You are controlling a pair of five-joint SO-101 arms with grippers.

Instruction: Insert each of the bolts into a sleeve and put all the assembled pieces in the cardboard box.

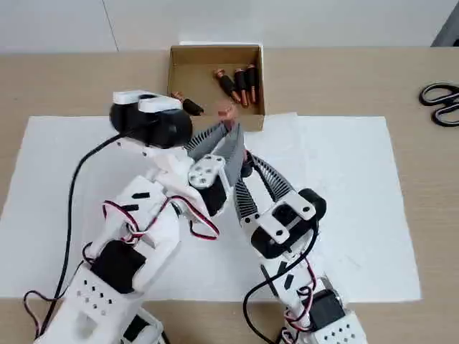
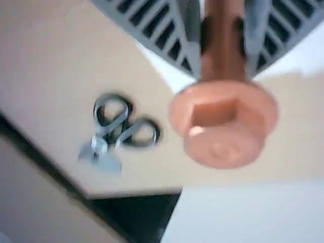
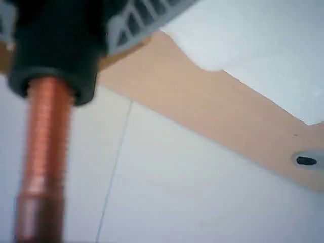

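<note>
**Bolt and sleeve held aloft, just short of the box**

My left pincer (image 1: 228, 131) is clamped on the shaft of a copper-coloured metal bolt (image 2: 223, 121) with a hexagonal flanged head. The head juts past my grey ribbed fingertips (image 2: 152, 25). My right pincer (image 1: 245, 163) grips a black cylindrical sleeve (image 3: 55, 45). A threaded copper shaft (image 3: 43, 152) sticks out of it, and I cannot tell whether it belongs to that same bolt. The two pincers cross, nearly touching, and the left one lies over the right and hides part of it from above.

Just beyond the left pincer's tips stands the open brown cardboard box (image 1: 193, 72). Inside lie assembled pieces (image 1: 237, 84), black sleeves with copper ends. Three sit together toward the far side, and one is nearer, to the left of my tips. Under both pincers spreads a white paper sheet (image 1: 358, 186) on the light wooden table (image 1: 72, 79).

Well off to the right of the pincers lies a pair of black-handled scissors (image 1: 441, 104).

The left wrist view makes out the head's hexagon, which from above is a pale pink spot over the box's near wall. The right wrist view gives the threads on the shaft.
</note>
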